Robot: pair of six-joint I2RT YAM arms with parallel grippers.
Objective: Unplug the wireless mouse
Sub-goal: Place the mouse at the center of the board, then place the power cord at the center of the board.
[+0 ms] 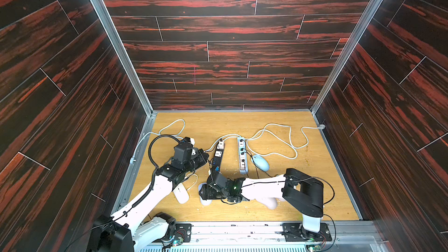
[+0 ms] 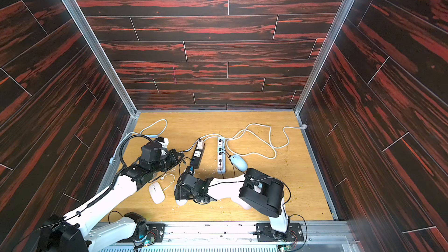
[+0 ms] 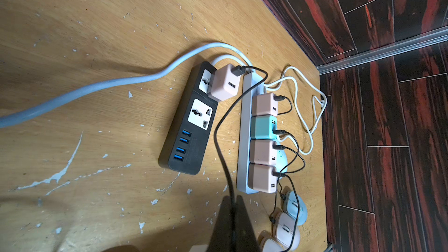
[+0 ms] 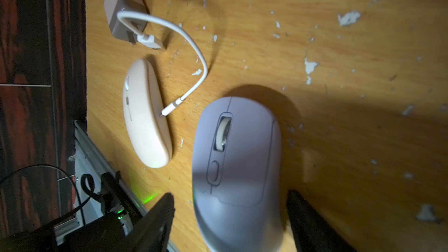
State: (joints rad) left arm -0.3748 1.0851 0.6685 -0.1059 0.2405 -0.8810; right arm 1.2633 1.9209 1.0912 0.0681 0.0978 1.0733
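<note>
Lilac mouse (image 4: 236, 166) lies btwn right jaws, spread apart either side; left jaws pinch black cable (image 3: 218, 146).

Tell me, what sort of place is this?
Probably a robot test booth, not a real room: left arm and right arm are mounted on a metal rail, aluminium posts frame wood-print wall panels, and the wooden tabletop holds a black power strip, a white power strip and a blue mouse.

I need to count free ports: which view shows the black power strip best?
The left wrist view: the black power strip lies close, its sockets and blue ports clear. Both top views show it small; the right wrist view misses it.
</note>
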